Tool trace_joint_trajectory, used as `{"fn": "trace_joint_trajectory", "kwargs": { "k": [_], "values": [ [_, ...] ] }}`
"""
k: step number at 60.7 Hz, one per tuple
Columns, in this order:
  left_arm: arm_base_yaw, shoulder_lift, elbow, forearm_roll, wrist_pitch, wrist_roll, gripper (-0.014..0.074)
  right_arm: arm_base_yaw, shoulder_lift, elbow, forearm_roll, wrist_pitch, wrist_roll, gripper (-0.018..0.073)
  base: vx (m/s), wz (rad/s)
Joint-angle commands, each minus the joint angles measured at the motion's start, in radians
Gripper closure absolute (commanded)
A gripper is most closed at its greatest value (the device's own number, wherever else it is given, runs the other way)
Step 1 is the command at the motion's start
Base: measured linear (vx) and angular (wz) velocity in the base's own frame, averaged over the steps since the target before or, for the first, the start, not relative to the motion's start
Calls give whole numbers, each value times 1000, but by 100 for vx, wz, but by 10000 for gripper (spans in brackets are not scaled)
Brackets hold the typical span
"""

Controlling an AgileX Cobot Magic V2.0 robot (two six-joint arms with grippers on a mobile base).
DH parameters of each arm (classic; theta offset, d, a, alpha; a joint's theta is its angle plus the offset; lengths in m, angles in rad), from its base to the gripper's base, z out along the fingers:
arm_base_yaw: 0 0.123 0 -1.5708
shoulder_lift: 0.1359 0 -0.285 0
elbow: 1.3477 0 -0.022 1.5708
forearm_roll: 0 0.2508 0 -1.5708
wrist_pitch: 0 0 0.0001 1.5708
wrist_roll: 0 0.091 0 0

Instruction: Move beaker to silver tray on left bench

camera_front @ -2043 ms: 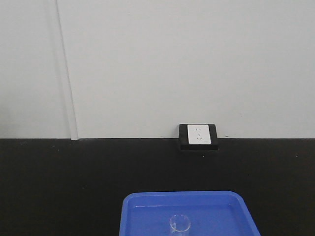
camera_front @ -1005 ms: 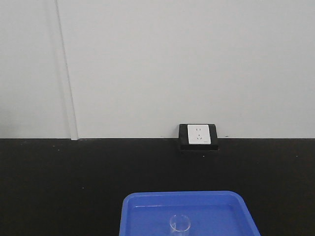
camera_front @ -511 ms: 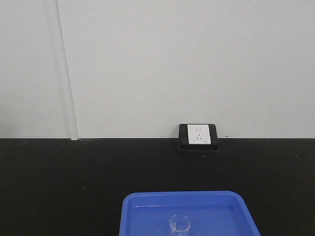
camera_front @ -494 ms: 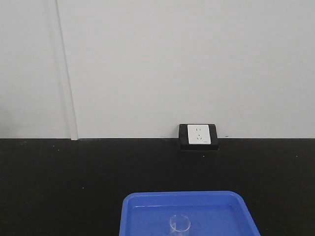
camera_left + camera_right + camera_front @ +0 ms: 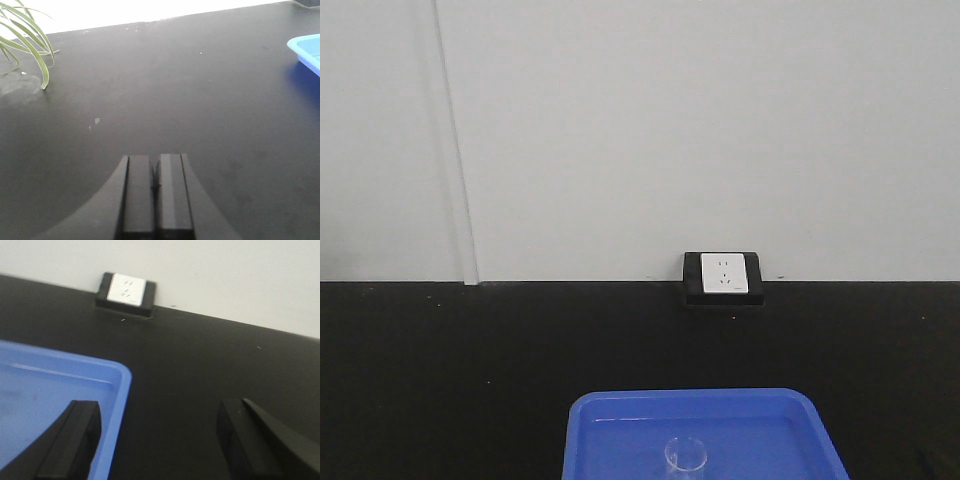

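Note:
A small clear glass beaker (image 5: 686, 455) stands upright in a bright blue tray (image 5: 620, 430) at the bottom edge of the front view; only its top shows. My right gripper (image 5: 159, 415) is open and empty, its left finger over the blue tray's (image 5: 50, 385) right rim and its right finger over the black bench top (image 5: 200, 365). The beaker does not show in that view. Out to the left of the blue tray (image 5: 307, 47), my left gripper (image 5: 156, 159) is shut and empty over the bench (image 5: 175, 90). The silver tray is out of view. Whether this is the left bench, I cannot tell.
A white wall socket in a black housing (image 5: 724, 274) sits where the bench meets the pale wall, behind the blue tray. Green plant leaves (image 5: 25, 35) hang over the bench's far left in the left wrist view.

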Motion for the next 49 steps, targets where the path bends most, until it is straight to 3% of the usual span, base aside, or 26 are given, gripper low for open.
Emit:
{"fn": "trace_joint_trajectory", "kwargs": {
  "k": [1,11,20,30,37,49],
  "values": [
    [-5,-8,21,-3,-74,-2,595,-3,89,-35,-126,-216,17,22,0,0],
    [-5,-8,21,-3,-74,-2,595,-3,275,-35,-337,-418,180,22,0,0],
    [-5,-8,21,-3,-74,-2,595,-3,414,-35,-411,-553,195,22,0,0],
    [-5,-8,21,-3,-74,-2,595,18,532,-36,-400,-627,182,22,0,0],
    [-5,-8,21,-3,-74,-2,595,119,592,-63,-368,-616,143,22,0,0],
    [-5,-8,21,-3,-74,-2,595,255,686,-152,-107,-566,40,17,0,0]
  ]
}}
